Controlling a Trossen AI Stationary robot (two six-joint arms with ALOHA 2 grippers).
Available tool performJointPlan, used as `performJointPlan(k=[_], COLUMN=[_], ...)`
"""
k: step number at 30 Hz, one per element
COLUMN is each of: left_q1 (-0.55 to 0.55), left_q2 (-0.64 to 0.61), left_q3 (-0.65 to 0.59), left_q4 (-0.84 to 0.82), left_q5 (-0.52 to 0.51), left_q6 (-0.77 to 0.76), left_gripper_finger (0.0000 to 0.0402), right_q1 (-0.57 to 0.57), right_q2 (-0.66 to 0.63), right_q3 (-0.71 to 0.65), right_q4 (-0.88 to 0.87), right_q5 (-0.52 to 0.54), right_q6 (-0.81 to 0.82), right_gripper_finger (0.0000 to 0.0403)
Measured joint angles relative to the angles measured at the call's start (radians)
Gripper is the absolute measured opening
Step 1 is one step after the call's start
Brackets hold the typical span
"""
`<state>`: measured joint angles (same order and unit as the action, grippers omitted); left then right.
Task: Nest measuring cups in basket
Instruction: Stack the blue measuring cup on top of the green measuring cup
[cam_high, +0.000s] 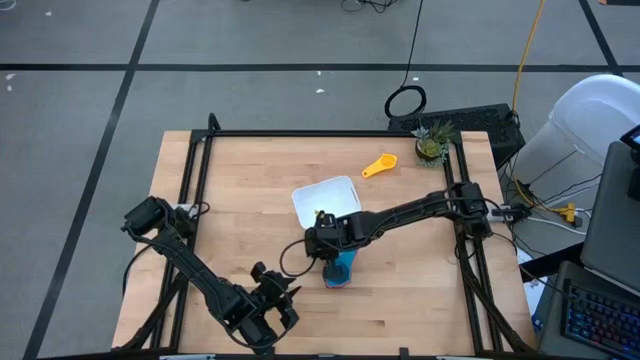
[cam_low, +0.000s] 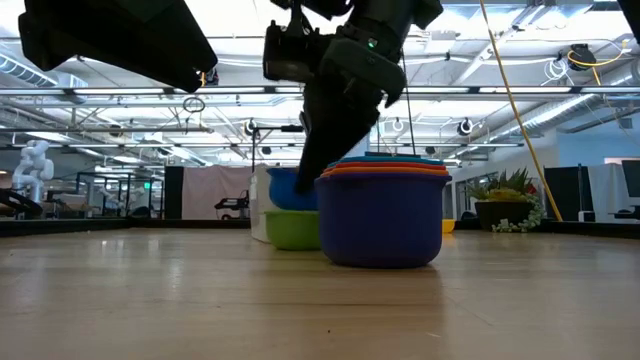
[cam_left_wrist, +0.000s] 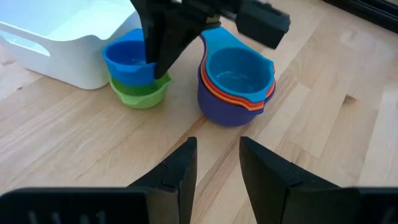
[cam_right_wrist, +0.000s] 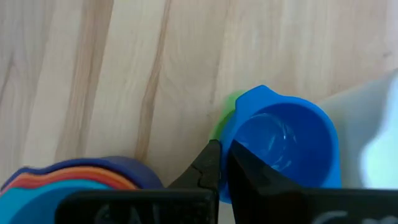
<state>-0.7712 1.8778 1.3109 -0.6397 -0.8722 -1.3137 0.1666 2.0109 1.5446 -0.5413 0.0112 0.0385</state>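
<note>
A wooden counter (cam_high: 250, 190) seen from above, with two dark robot arms reaching in.

Near the front edge, a little left of the middle, the left gripper (cam_high: 268, 310) waits above bare wood, holding nothing. Its wrist view shows the two fingers (cam_left_wrist: 180, 168) slightly apart, aimed at the cups.

Toward the middle stands the white basket (cam_high: 325, 195), which appears empty. Just beside its near edge sits a medium blue measuring cup (cam_left_wrist: 127, 59) nested in a green measuring cup (cam_left_wrist: 140, 94), both on the counter, not in the basket. The right gripper (cam_right_wrist: 222, 163) comes down on this pair, its fingers pressed together at the blue cup's rim; a thin edge may be pinched between them, but this cannot be confirmed.

Just right of that pair stands a second stack: a dark blue measuring cup (cam_left_wrist: 231, 106) on the wood, an orange cup (cam_left_wrist: 239, 99) showing only as a thin rim inside it, and a light blue cup (cam_left_wrist: 236, 71) on top.

Farther right, near the far edge, a yellow measuring cup (cam_high: 379, 165) lies alone, well apart from the others. A small potted plant (cam_high: 432, 143) sits at the far right corner.

By this view, the task looks roughly half done: the two stacks still need joining, the yellow cup adding, and the set placing in the basket.
</note>
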Motion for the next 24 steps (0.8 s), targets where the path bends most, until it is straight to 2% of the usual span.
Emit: performJointPlan(k=[8, 19, 24], left_q1=[-0.004, -0.004, -0.004], left_q2=[0.0, 0.0, 0.0], left_q3=[0.0, 0.0, 0.0], left_q4=[0.001, 0.001, 0.001], left_q5=[0.0, 0.0, 0.0], left_q6=[-0.005, -0.009, -0.009], left_gripper_finger=[0.0122, 0.0122, 0.0122], right_q1=[0.0, 0.0, 0.005], right_q2=[0.0, 0.0, 0.0], right_q3=[-0.052, -0.057, -0.057], right_q4=[0.045, 0.087, 0.101], right_q5=[-0.021, -0.042, -0.042], right_q6=[0.002, 0.028, 0.028], right_gripper_finger=[0.0028, 0.0109, 0.0132])
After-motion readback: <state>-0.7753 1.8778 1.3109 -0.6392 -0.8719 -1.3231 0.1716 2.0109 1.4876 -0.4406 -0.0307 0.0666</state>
